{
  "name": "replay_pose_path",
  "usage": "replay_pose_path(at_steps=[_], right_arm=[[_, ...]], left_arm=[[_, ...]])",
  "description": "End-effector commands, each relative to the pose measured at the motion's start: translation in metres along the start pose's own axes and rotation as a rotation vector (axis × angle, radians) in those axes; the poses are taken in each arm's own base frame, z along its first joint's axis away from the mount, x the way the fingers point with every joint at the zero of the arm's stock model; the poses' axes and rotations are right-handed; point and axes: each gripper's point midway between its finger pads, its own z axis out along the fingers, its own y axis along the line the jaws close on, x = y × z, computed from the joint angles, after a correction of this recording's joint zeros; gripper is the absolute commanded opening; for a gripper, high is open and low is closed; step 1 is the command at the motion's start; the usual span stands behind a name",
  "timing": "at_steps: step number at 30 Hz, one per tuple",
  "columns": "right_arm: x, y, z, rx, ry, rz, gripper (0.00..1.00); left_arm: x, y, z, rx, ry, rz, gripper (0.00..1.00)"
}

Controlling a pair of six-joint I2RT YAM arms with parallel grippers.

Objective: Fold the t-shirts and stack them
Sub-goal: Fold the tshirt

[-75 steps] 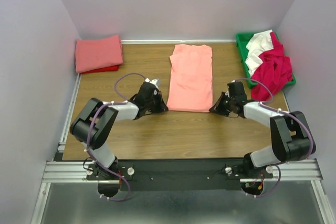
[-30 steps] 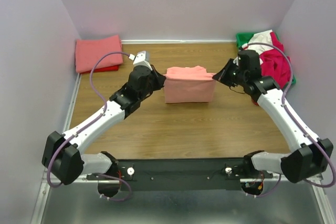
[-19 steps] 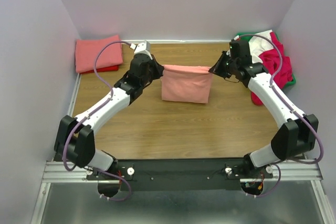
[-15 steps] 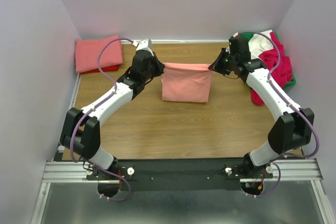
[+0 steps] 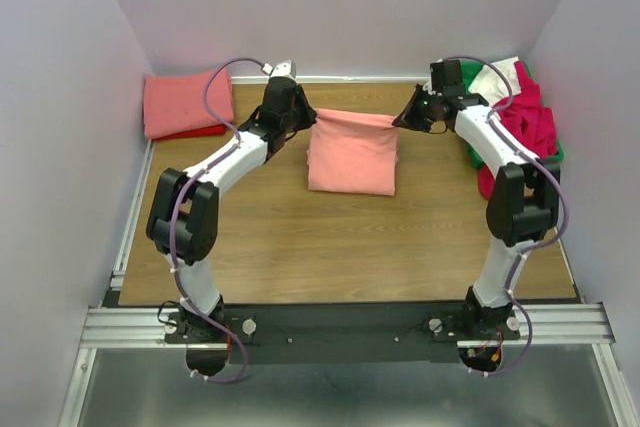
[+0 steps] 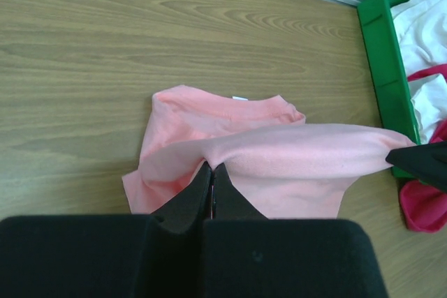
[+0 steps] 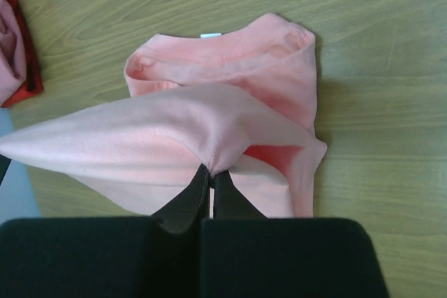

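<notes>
A salmon-pink t-shirt (image 5: pixel 352 152) lies partly folded at the table's far middle. Its near hem is lifted and stretched between both grippers above the collar end. My left gripper (image 5: pixel 306 122) is shut on the hem's left corner; the left wrist view shows its jaws (image 6: pixel 212 167) pinching the cloth (image 6: pixel 279 162). My right gripper (image 5: pixel 400 120) is shut on the right corner, jaws (image 7: pixel 211 170) pinching the cloth (image 7: pixel 174 130). A folded salmon-pink shirt (image 5: pixel 186 100) lies on a red one (image 5: pixel 196 132) at the far left.
A green bin (image 5: pixel 461 78) at the far right holds white (image 5: pixel 495 82) and magenta-pink (image 5: pixel 520 132) shirts spilling over its near side. Walls close in the table on the left, back and right.
Both grippers took the shirt's near corners, lifted them and carried them toward the far wall, folding the shirt in half. In the last half second they moved a little farther back.
</notes>
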Motion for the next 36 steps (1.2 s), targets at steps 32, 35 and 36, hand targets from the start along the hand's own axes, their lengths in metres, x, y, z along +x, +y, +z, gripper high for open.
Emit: replay_pose_path(at_steps=[32, 35, 36], right_arm=[[0.027, 0.016, 0.068, -0.286, 0.186, -0.087, 1.00], [0.030, 0.007, 0.081, -0.261, 0.195, -0.077, 1.00], [0.033, 0.003, 0.089, -0.251, 0.205, -0.072, 1.00]], left_arm=[[0.054, -0.004, 0.062, 0.124, 0.207, 0.021, 0.95], [0.064, -0.003, 0.068, 0.136, 0.221, 0.019, 0.95], [0.073, 0.001, 0.073, 0.134, 0.239, 0.017, 0.95]])
